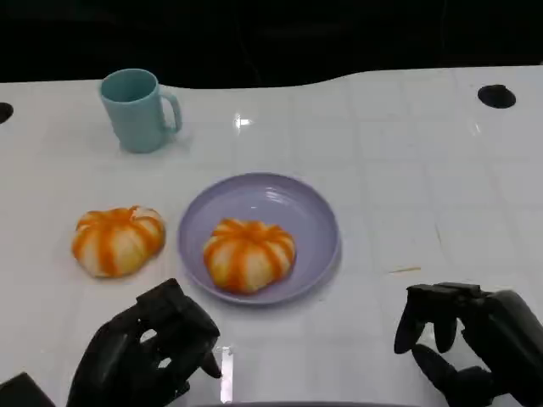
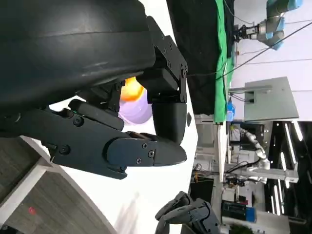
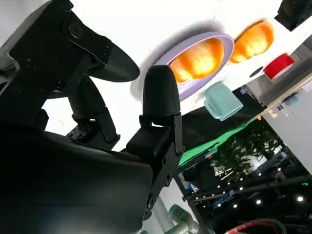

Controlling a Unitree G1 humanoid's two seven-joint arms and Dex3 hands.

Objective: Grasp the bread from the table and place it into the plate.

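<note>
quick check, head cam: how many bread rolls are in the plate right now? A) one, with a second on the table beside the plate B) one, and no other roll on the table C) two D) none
A: one orange-striped bread roll sits in the purple plate, and a second roll lies on the white table apart from the plate, on the robot's left side of it.
</note>
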